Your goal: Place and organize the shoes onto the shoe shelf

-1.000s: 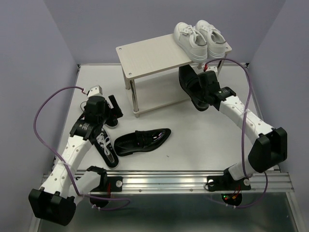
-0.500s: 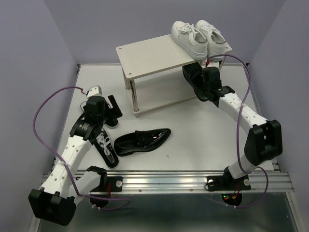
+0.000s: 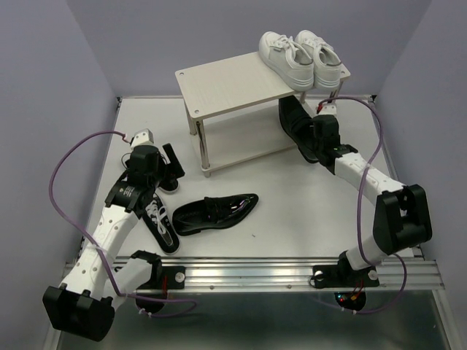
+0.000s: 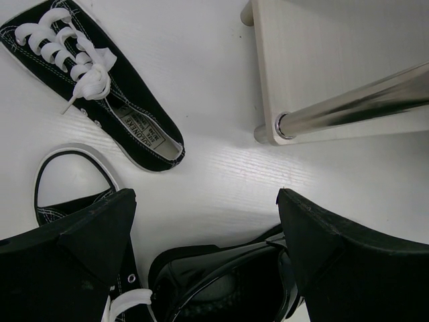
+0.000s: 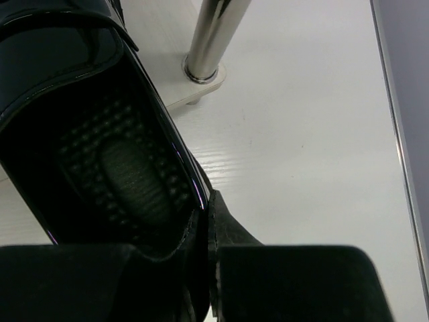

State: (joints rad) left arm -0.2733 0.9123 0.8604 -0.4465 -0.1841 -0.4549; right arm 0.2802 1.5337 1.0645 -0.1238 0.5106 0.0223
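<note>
The right gripper (image 3: 319, 135) is easing the black loafer (image 3: 294, 122) down toward five o'clock, sliding it a little back out from beneath the top board of the shoe shelf (image 3: 226, 87) and under the white sneakers (image 3: 300, 58). Its wrist is swinging round toward five o'clock, and the purple cable (image 3: 363, 100) is sagging lower.

Canvas sneaker (image 4: 80, 80) insole label (image 4: 137, 127) — print illegible.

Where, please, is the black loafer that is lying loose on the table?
In the top view the loose loafer lies left of centre, in front of the shoe shelf, with a black canvas sneaker just to its left.
</note>
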